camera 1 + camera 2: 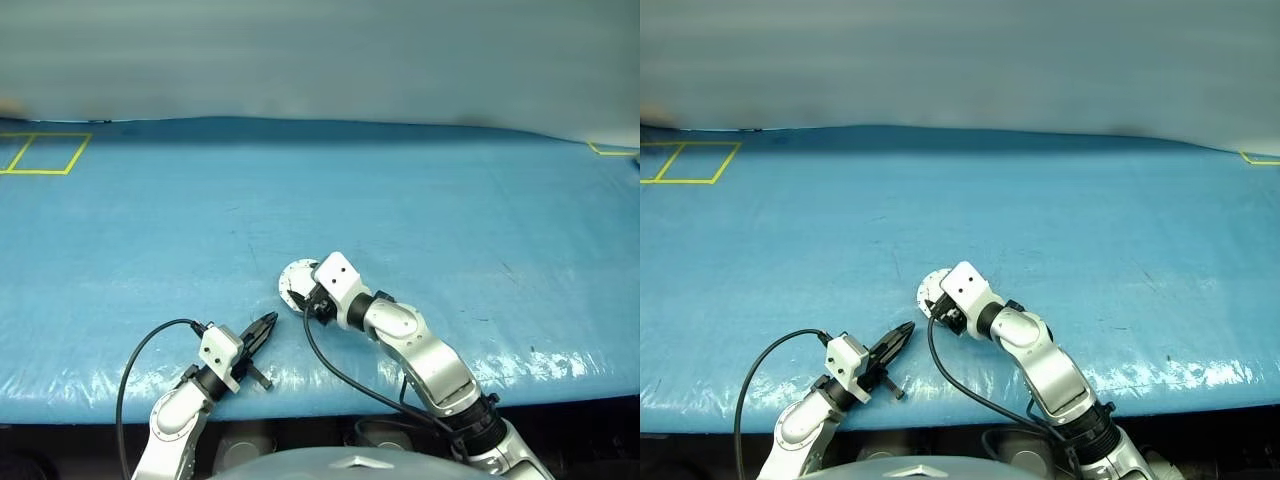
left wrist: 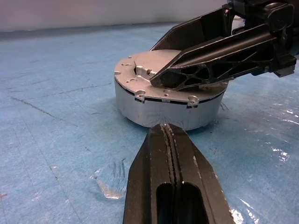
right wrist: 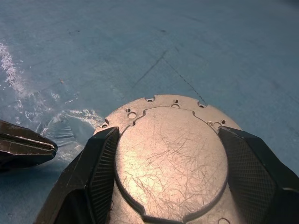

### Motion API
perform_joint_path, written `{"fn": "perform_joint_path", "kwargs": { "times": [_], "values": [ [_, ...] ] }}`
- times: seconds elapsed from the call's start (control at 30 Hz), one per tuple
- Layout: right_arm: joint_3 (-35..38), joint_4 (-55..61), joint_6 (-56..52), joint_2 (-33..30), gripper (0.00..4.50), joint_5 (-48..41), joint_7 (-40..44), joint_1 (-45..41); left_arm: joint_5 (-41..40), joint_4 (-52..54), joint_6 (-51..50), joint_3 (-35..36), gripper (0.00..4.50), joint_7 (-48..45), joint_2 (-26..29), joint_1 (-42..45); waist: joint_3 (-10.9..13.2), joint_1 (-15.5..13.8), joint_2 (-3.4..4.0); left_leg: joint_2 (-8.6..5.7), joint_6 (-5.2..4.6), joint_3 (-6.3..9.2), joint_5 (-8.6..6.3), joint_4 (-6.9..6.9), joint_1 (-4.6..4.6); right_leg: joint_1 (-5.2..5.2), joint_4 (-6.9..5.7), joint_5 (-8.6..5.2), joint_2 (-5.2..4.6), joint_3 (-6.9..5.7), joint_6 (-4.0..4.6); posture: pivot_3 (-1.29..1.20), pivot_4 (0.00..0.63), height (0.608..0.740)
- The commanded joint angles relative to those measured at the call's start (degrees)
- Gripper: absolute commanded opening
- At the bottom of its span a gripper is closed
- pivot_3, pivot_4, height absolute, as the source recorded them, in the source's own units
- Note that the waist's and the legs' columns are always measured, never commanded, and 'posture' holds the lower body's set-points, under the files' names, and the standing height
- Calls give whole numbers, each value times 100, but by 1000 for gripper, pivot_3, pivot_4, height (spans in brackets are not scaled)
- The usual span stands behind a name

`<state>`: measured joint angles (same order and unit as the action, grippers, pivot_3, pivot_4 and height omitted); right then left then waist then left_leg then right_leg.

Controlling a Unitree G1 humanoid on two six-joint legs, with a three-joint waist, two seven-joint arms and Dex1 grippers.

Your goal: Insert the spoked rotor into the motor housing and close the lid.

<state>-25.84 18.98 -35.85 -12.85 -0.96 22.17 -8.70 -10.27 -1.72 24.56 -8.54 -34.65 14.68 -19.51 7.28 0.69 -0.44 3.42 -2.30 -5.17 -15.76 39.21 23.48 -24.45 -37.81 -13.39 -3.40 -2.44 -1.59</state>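
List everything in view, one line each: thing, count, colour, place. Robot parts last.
motor housing: one, silver-grey, on the blue table near its front edge, lid down
lid: one, plain light grey, closed flat on top of the housing
table: one, blue cover
tape outlines: yellow, at both far corners of the table
left pincer: one, black, shut, empty, tips toward the housing, not touching it
right pincer: one, black, spread wide, a finger at each side of the lid
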Motion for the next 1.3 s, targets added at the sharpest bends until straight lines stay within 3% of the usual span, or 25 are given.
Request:
{"fn": "perform_joint_path", "kwargs": {
  "times": [0.03,0.47,0.67,0.83,0.97,1.1,1.3],
  "values": [
    [237,-103,-508,28,3041,14,-159,21,-37,-58,57,-17,0,-25,-27,-23,0,-2,0,0,0,0,0,0,0,0,0,1,-2,0,2,0,150,740],
    [347,-65,-75,-205,3041,-201,293,-179,-35,-105,71,-17,0,-43,-54,-12,3,-8,2,-6,-1,5,0,-6,12,-8,4,0,-3,-8,6,0,150,740],
    [217,-361,89,-143,3041,-194,263,79,-399,194,-436,216,0,270,-254,33,2,-7,1,-6,0,5,0,-4,7,-3,3,-10,-5,-8,-11,0,150,740],
    [166,-454,156,-36,3041,-153,218,186,-1088,1190,-2694,621,0,1193,-289,595,0,-6,-10,1,1,15,2,-2,6,0,0,-14,-1,-14,-18,0,150,740],
    [175,-443,156,-16,3041,-143,221,219,-2497,1863,-4978,959,0,1337,58,1204,-6,4,-21,0,2,18,3,-4,6,5,0,-13,13,-12,-20,0,150,740],
    [178,-452,147,-13,3041,-133,210,225,-3621,2265,-6268,1264,0,1572,173,1728,-6,8,-30,-6,2,16,1,-6,7,32,2,2,13,-2,-13,0,150,740],
    [175,-450,121,5,3041,-127,177,230,-4222,2379,-7421,1214,0,1771,302,2127,-2,2,-31,-7,6,24,2,-10,-32,75,6,-20,20,-1,-21,0,150,740]
  ]
}}
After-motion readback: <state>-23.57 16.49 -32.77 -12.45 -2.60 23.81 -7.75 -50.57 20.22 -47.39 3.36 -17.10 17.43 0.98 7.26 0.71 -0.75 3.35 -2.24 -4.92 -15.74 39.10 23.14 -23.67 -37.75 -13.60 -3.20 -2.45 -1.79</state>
